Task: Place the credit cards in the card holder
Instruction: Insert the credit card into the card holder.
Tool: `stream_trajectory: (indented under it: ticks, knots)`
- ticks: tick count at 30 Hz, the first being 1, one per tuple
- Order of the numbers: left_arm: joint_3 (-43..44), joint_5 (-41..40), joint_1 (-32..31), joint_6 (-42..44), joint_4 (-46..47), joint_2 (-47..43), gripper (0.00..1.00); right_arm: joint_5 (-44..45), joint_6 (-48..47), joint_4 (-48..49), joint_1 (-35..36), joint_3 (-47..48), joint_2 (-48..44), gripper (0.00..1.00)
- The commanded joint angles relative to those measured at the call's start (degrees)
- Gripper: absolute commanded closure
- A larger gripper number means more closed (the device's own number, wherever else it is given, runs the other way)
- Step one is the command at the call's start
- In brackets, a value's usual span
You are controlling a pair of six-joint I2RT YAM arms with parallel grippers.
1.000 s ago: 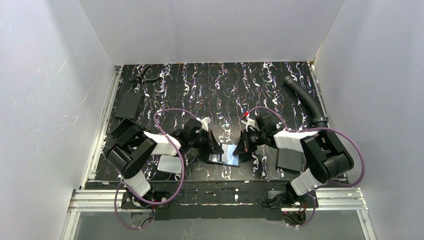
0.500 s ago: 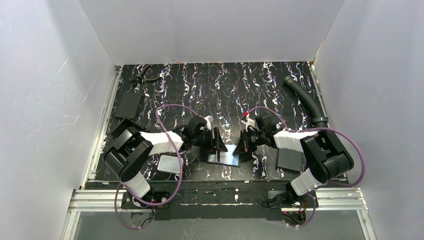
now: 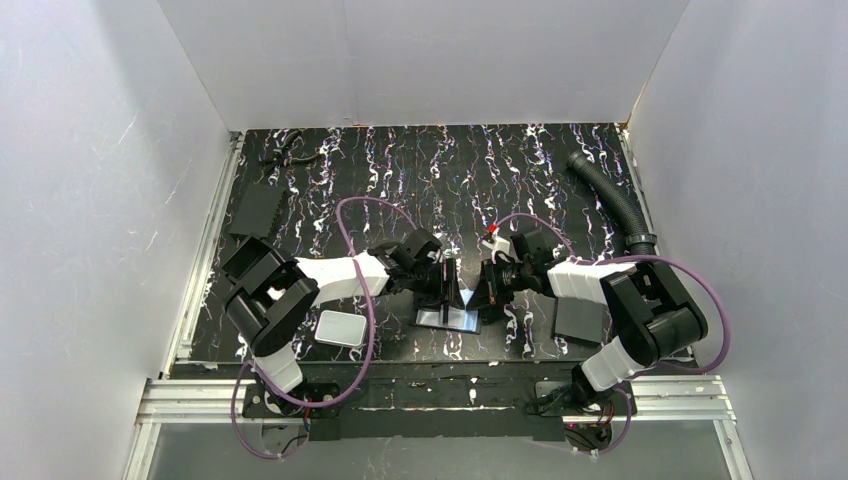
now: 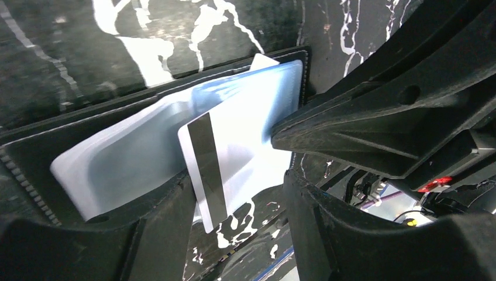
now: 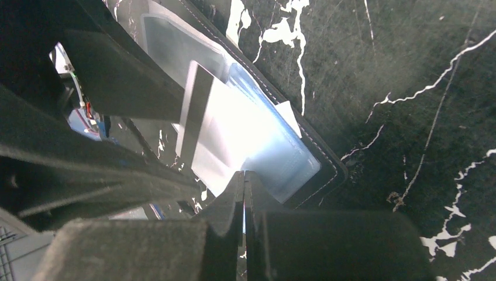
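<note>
The left end effector (image 4: 234, 184) is hovering open astride a half-inserted credit card (image 4: 234, 164). The right end effector (image 5: 244, 178), closed, is touching the card holder (image 4: 58, 132) at three o'clock. Next move, probably: pushing the card home.

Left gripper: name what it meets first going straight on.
The left gripper likely meets the credit card between its open jaws, part-way into the card holder; the shut right gripper lies beyond.

Card holder (image 3: 455, 321) partly beneath left gripper (image 3: 447, 286)
</note>
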Motion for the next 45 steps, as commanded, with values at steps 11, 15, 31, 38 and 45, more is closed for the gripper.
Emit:
stream_trajectory:
  ticks: [11,15,31,38,45]
  knots:
    - [4.76,-3.3,-2.8,3.32,-4.41,1.56,0.42,10.43,-1.01,-14.31,-0.17,3.31,-8.22,0.83]
    - [4.75,-2.41,-2.78,3.01,-4.02,2.09,0.41,11.41,-0.25,-16.88,-0.85,3.86,-10.49,0.77]
    - [9.18,0.28,-4.86,1.63,-2.84,7.62,0.44,8.15,0.28,-7.35,-0.88,-0.57,-4.46,0.94]
    - [8.45,-0.81,-4.64,3.16,-5.73,4.91,0.4,10.03,-0.64,-11.33,-1.56,-0.03,-8.1,0.91]
    - [9.74,1.92,-4.64,2.94,-4.81,6.05,0.38,8.68,-0.22,-11.15,-3.34,-0.37,-8.84,0.87]
